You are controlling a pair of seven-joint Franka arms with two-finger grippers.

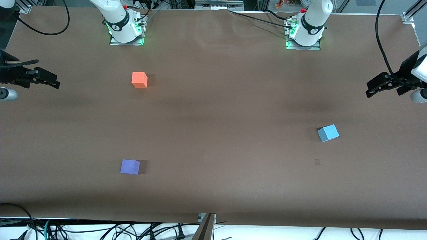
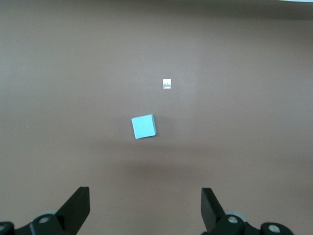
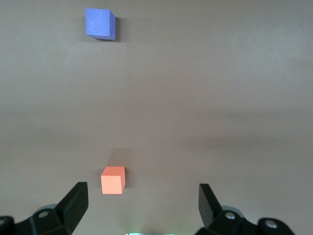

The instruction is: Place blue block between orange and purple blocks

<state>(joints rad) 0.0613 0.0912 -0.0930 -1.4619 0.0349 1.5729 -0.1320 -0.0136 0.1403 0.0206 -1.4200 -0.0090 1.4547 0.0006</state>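
I am seeing that the task is not yet begun: the blue block (image 1: 328, 133) is lying on the tabletop (image 1: 220, 110) toward the left arm's end, well apart from the other two, and nobody is holding it. The orange block (image 1: 139, 79) is sitting toward the right arm's end, near the right arm's base, and the purple block (image 1: 130, 166) is lying nearer to the front camera than the orange one, with bare tabletop between them. So everything is left: grasping, carrying and placing in that gap. The left tool (image 1: 373, 89) is hovering over the left arm's edge of the tabletop with its fingers apart and empty; in the left wrist view the blue block (image 2: 144, 127) is showing ahead of them. The right tool (image 1: 51, 81) is waiting over its own edge, also spread and empty. The blue block is a cube, so it has no long axis; its sides are turned a little against the tabletop's edges, while the other two are sitting more squarely.
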